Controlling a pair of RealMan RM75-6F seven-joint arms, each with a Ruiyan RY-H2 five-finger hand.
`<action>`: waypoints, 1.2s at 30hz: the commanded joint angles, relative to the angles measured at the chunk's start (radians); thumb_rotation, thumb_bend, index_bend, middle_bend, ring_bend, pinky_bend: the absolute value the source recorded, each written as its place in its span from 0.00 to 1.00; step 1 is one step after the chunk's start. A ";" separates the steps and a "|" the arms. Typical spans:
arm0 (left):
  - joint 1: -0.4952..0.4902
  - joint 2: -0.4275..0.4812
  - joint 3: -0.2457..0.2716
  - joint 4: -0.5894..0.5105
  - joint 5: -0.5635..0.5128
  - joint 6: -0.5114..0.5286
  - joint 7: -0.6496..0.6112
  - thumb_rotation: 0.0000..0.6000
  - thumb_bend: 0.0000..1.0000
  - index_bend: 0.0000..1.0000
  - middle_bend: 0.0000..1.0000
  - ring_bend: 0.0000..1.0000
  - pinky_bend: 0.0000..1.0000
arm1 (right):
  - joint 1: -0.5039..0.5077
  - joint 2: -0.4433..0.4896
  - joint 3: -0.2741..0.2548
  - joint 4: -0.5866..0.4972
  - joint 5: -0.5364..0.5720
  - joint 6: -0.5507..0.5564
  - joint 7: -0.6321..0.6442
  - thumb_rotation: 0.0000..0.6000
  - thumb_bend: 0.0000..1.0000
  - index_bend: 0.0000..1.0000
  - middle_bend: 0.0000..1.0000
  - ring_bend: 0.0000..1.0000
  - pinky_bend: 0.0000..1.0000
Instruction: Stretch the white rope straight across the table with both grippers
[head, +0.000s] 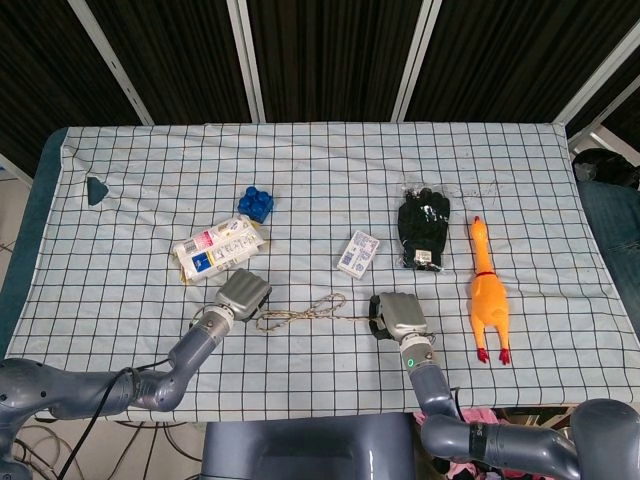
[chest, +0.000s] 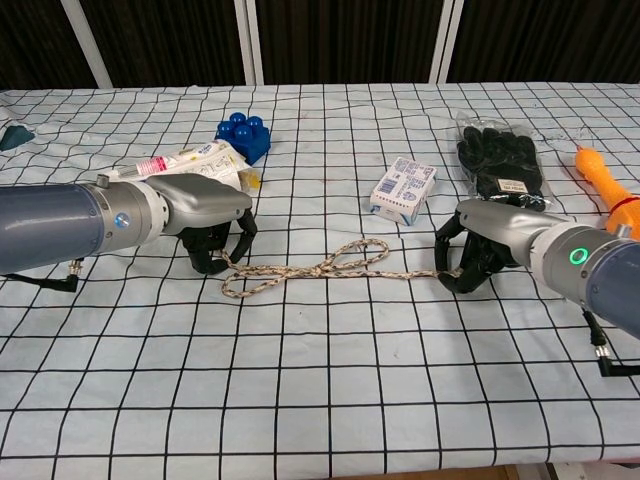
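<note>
The white rope (chest: 310, 270) lies on the checked cloth with a doubled stretch at its left and a loop in the middle; it is also seen from above as the rope (head: 300, 312). My left hand (chest: 205, 222) (head: 243, 293) grips the rope's left end with fingers curled down onto the cloth. My right hand (chest: 490, 248) (head: 396, 316) holds the right end, fingers closed around it. The strand from the loop to my right hand runs fairly straight.
Behind the rope are a white snack packet (chest: 185, 162), blue beads (chest: 243, 133), a small white box (chest: 404, 187), black gloves in a bag (chest: 500, 165) and an orange rubber chicken (head: 487, 293). A dark triangular thing (head: 96, 190) lies at the far left.
</note>
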 joint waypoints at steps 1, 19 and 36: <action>-0.001 0.000 0.000 -0.001 -0.002 0.001 0.003 1.00 0.49 0.65 0.97 0.92 0.82 | 0.000 0.001 0.000 -0.001 0.001 0.000 0.000 1.00 0.50 0.59 1.00 1.00 1.00; 0.000 0.061 -0.026 -0.051 -0.009 0.029 -0.009 1.00 0.49 0.65 0.97 0.92 0.82 | -0.028 0.089 0.021 -0.080 -0.040 0.039 0.038 1.00 0.50 0.59 1.00 1.00 1.00; 0.095 0.382 -0.036 -0.296 0.061 0.159 -0.094 1.00 0.51 0.66 0.97 0.92 0.82 | -0.164 0.475 0.017 -0.171 -0.108 0.090 0.147 1.00 0.51 0.59 1.00 1.00 1.00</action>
